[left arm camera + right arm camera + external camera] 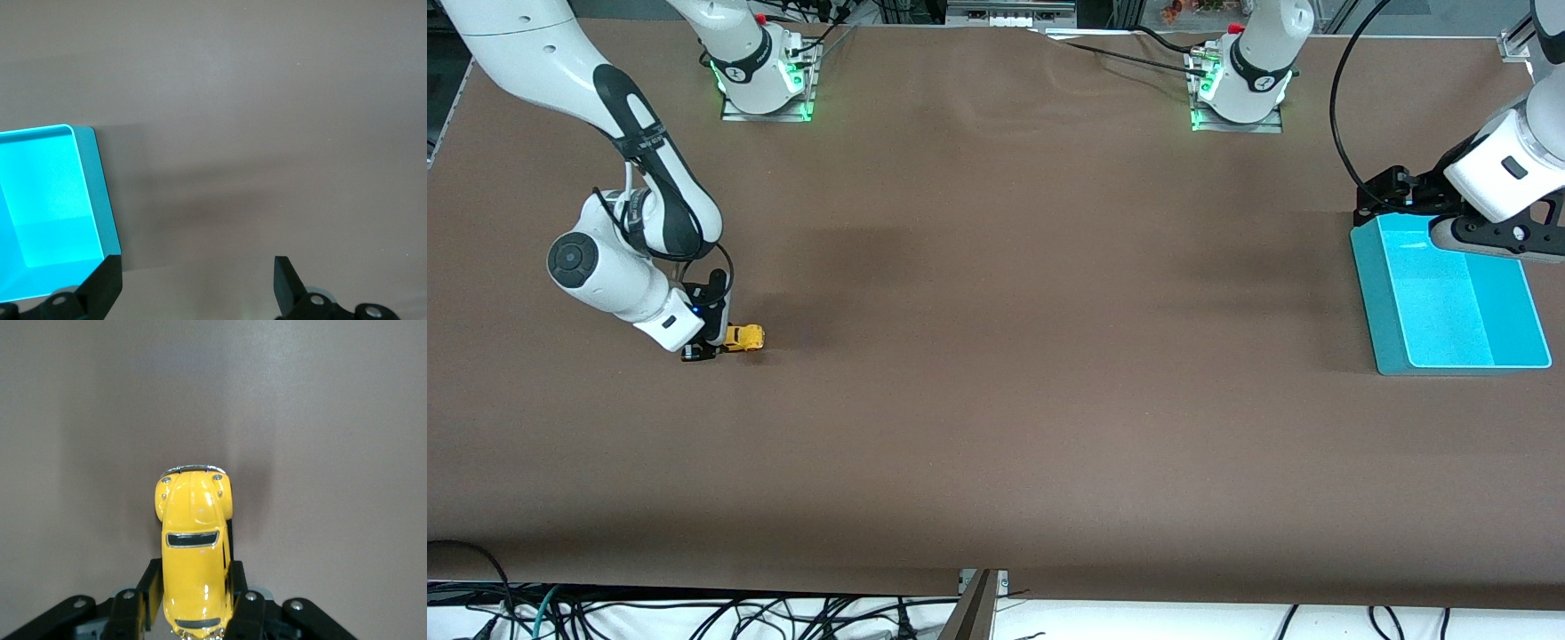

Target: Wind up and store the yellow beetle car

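Observation:
The yellow beetle car (743, 338) sits on the brown table toward the right arm's end. My right gripper (713, 341) is down at the table and shut on the car's rear half. In the right wrist view the car (193, 547) fills the gap between the two black fingers (148, 593), its nose pointing away from the wrist. The turquoise bin (1449, 298) stands toward the left arm's end. My left gripper (1383, 203) hangs open and empty over the bin's edge nearest the robot bases. The bin's corner shows in the left wrist view (47, 200).
The brown table (996, 356) runs bare between the car and the bin. The two arm bases (765, 80) stand along the edge farthest from the front camera. Cables lie below the table's near edge.

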You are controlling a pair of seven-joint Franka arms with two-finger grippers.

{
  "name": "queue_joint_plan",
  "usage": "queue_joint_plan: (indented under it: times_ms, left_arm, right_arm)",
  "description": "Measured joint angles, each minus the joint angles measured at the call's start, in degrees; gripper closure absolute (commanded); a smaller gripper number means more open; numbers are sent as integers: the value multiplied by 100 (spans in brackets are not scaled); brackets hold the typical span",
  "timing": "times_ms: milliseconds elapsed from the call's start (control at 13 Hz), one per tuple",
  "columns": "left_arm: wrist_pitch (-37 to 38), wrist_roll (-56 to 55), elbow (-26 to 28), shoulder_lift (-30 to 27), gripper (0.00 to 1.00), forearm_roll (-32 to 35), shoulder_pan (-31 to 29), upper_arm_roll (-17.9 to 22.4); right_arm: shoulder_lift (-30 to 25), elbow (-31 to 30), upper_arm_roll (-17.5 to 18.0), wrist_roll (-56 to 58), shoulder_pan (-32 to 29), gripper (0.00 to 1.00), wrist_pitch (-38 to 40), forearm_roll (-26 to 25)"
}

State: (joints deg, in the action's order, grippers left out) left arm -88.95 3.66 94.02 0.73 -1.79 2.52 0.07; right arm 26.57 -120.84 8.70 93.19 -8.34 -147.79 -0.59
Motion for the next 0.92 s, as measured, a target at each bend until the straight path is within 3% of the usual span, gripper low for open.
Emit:
queue_joint_plan:
  times_ms: [923]
  left_arm:
    - [5, 0, 0, 0, 0, 0, 0, -2]
  right_arm:
    - [222, 354, 27, 1570, -1209, 87, 42, 10]
